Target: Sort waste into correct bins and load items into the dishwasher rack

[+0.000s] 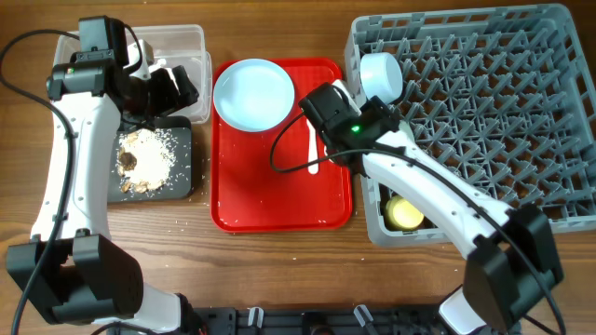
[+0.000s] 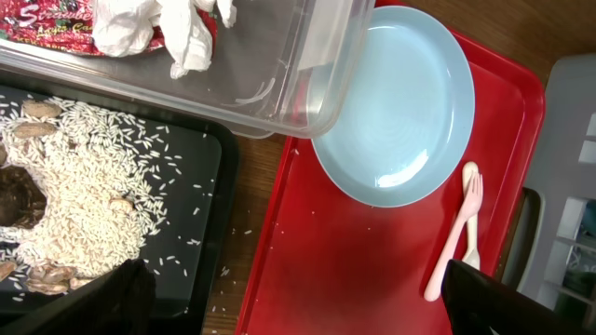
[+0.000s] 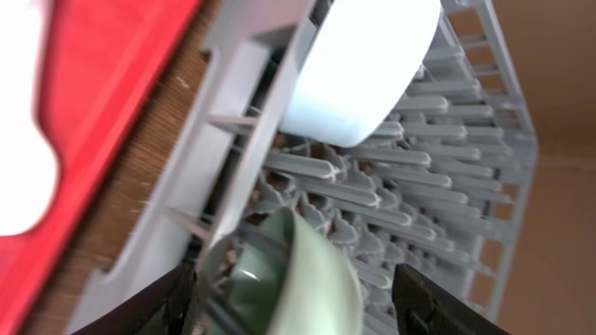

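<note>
Above the grey rack (image 3: 233,121), a glossy mint bowl (image 3: 317,274) sits within the wide-open right gripper (image 3: 298,293).

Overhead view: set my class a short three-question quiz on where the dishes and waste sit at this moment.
1. True or false: the pale blue plate lies in the dishwasher rack.
2. Where does the yellow cup sit? A) red tray B) dishwasher rack C) clear tub
3. Fill in: the rice grains and brown scraps lie in the ____ tray, next to the clear tub.
Key: 1 false, it lies on the red tray; 2 B; 3 black, the black tray.
</note>
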You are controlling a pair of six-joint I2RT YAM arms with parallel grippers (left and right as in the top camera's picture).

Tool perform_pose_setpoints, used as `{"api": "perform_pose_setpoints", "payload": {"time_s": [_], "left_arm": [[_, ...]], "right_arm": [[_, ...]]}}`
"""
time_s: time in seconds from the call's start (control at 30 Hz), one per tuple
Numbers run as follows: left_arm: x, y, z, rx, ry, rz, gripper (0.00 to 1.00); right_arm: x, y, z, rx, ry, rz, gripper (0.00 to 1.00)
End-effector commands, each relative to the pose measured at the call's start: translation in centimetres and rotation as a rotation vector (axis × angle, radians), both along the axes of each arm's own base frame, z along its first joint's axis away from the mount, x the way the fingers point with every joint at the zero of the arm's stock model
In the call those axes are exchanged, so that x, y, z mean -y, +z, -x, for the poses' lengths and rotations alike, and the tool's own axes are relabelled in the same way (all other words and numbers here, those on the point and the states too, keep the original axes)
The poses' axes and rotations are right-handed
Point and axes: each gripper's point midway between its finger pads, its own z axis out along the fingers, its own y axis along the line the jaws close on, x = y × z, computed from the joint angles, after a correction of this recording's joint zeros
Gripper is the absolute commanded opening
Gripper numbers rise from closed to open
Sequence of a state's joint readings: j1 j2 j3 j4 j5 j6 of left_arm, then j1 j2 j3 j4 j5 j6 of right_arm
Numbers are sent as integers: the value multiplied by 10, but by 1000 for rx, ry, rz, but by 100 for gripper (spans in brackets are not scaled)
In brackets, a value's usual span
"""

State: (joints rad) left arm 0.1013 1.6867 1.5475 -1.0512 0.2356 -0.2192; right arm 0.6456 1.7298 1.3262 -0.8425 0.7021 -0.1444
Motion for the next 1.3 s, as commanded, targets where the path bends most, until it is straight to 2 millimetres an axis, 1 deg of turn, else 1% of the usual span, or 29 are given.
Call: {"api": "perform_pose_setpoints", "payload": {"time_s": [0.0,0.03,0.07,0.13,0.17,0.2,0.23,0.27,0.3,0.33,0.4,0.43,0.47,0.5,0.57,0.6,0.67,0.73,0.8,0.83,0.87,0.93,1.0,1.07,1.13,1.17,1.2,1.23,1.27], "left_arm": [[-2,4,-2,13,2,-3,100],[-2,4,-2,13,2,-3,100],[-2,4,-1,12,2,-3,100],[-2,4,-2,13,2,-3,100],[-2,4,-2,13,2,-3,100],[-2,4,-2,13,2,-3,100],[-2,4,-2,13,2,-3,100],[-2,4,-2,13,2,-3,100],[-2,4,-2,13,2,-3,100],[-2,4,-2,13,2,-3,100],[-2,4,-2,13,2,-3,100],[-2,4,-2,13,2,-3,100],[-2,4,-2,13,2,-3,100],[-2,4,-2,13,2,-3,100],[-2,4,-2,13,2,-3,100],[-2,4,-2,13,2,-3,100],[-2,4,-2,13,2,-3,100],[-2,4,-2,13,2,-3,100],[-2,4,-2,13,2,-3,100],[-2,4,-2,13,2,-3,100],[-2,4,-2,13,2,-3,100],[-2,4,-2,13,2,-3,100],[-2,4,-2,13,2,-3,100],[-2,4,-2,13,2,-3,100],[-2,4,-2,13,2,-3,100],[-2,4,-2,13,2,-3,100],[-2,4,-1,12,2,-3,100],[-2,4,-2,13,2,-3,100],[-2,4,-1,12,2,-3,100]], "right_arm": [[-57,43,-11,68,80,-380,70],[-77,52,-15,75,110,-493,68],[-105,63,-18,68,176,-641,66],[-152,82,-19,51,303,-892,66],[-171,89,-21,46,333,-1001,62],[-179,85,-28,45,302,-1064,57],[-184,66,-39,35,225,-1101,53],[-187,49,-46,26,177,-1109,53],[-188,26,-54,11,97,-1122,53],[-190,-4,-62,-18,-16,-1151,53],[-193,-48,-64,-85,-240,-1230,52],[-193,-59,-63,-103,-287,-1235,52],[-190,-71,-63,-108,-318,-1218,43],[-185,-74,-66,-85,-338,-1202,35],[-164,-96,-74,6,-543,-1180,34],[-161,-104,-75,15,-583,-1176,34],[-158,-123,-73,3,-646,-1172,35],[-158,-132,-72,-2,-664,-1165,35],[-157,-134,-73,1,-664,-1163,35],[-157,-134,-72,0,-664,-1163,32],[-157,-136,-69,-12,-669,-1153,24],[-155,-142,-61,-51,-695,-1134,5],[-159,-144,-55,-95,-707,-1147,4],[-159,-140,-53,-119,-710,-1159,4],[-151,-125,-56,-105,-713,-1164,4],[-146,-110,-61,-88,-675,-1163,4],[-139,-82,-70,-52,-568,-1157,4],[-129,-52,-79,5,-498,-1159,4],[-118,-17,-86,78,-419,-1155,4]]}}
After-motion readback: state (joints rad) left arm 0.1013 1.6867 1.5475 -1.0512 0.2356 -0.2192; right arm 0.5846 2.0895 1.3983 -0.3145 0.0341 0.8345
